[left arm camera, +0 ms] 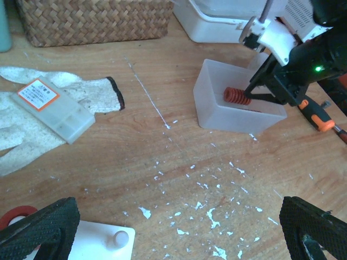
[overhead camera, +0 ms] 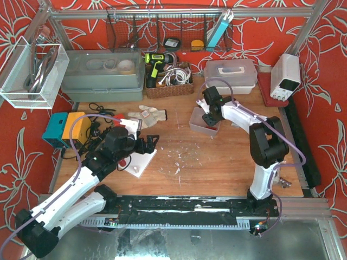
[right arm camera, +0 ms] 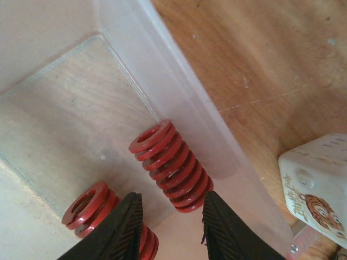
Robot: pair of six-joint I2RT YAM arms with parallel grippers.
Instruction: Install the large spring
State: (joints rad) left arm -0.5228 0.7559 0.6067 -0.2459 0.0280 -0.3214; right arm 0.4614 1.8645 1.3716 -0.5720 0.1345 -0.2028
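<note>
A red large spring [right arm camera: 171,165] lies in a clear plastic bin [right arm camera: 179,92], and a second red spring [right arm camera: 89,208] lies beside it, partly behind my finger. My right gripper [right arm camera: 171,216] reaches down into the bin [overhead camera: 203,125] and is part open at the near end of the large spring [left arm camera: 237,96]. My left gripper [left arm camera: 179,233] stands open and holds nothing. It hovers well above the table beside a white base plate [left arm camera: 103,238] with a short peg [left arm camera: 120,236]. In the top view the left gripper [overhead camera: 149,142] is at centre left and the right gripper [overhead camera: 209,120] is at the bin.
White work gloves [left arm camera: 92,89] and a small plastic case [left arm camera: 54,108] lie to the left. A wicker basket [left arm camera: 92,19] and a white lidded box [overhead camera: 230,73] stand at the back. An orange-handled tool [left arm camera: 317,116] lies right of the bin. White flecks dot the wood.
</note>
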